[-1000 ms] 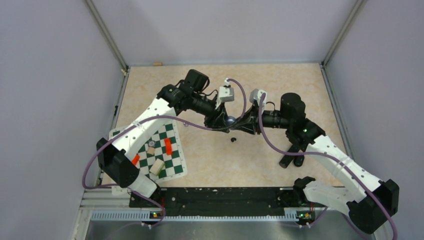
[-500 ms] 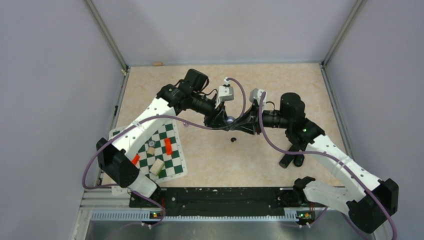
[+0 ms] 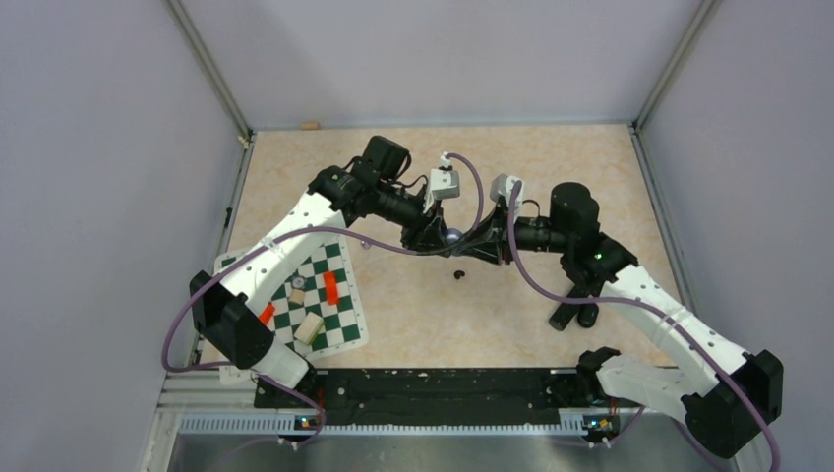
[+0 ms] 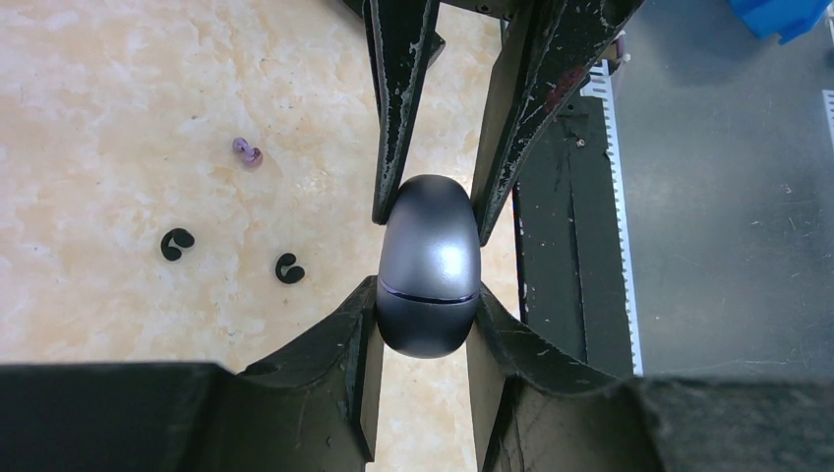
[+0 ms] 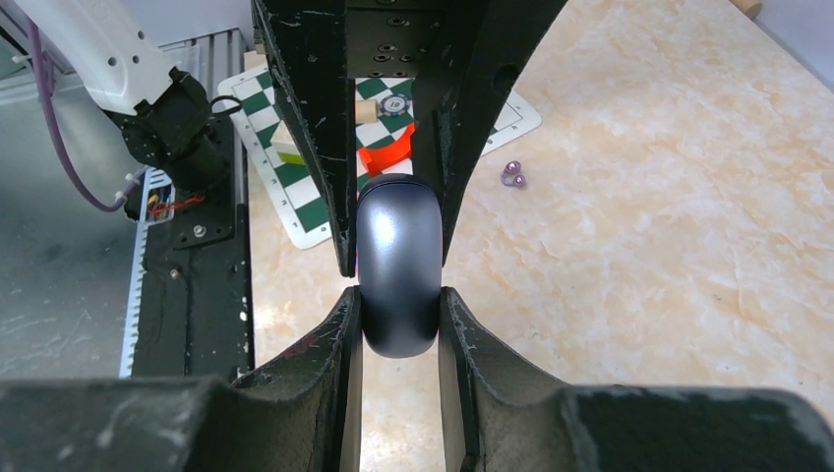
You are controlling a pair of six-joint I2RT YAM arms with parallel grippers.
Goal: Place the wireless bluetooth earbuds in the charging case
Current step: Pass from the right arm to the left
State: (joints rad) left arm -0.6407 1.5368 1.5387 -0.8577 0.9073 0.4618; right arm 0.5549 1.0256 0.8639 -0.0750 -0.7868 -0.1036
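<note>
1. Over the last second the left gripper has drawn its jaws in onto the charging case. In the top view the arms and case have barely shifted.
2. Both grippers now clamp the case. The left gripper pinches it about at the seam, and the right gripper is part-closed around the larger end. The case hangs between them over the middle of the desk, seemingly clear of it.
3. The case is closed. Its long axis runs from one gripper to the other, roughly left-right across the desk, and the shorter part beyond the seam points toward the left arm. I cannot tell which part is the lid.
4. The shell is smooth and rounded, so a squeeze on its tapering ends could squirt it out and drop it. The left fingers on the seam could also pin the lid shut when opening is tried.
5. The earbuds lie separately on the desk, well apart from the case. A falling case could scatter them.
</note>
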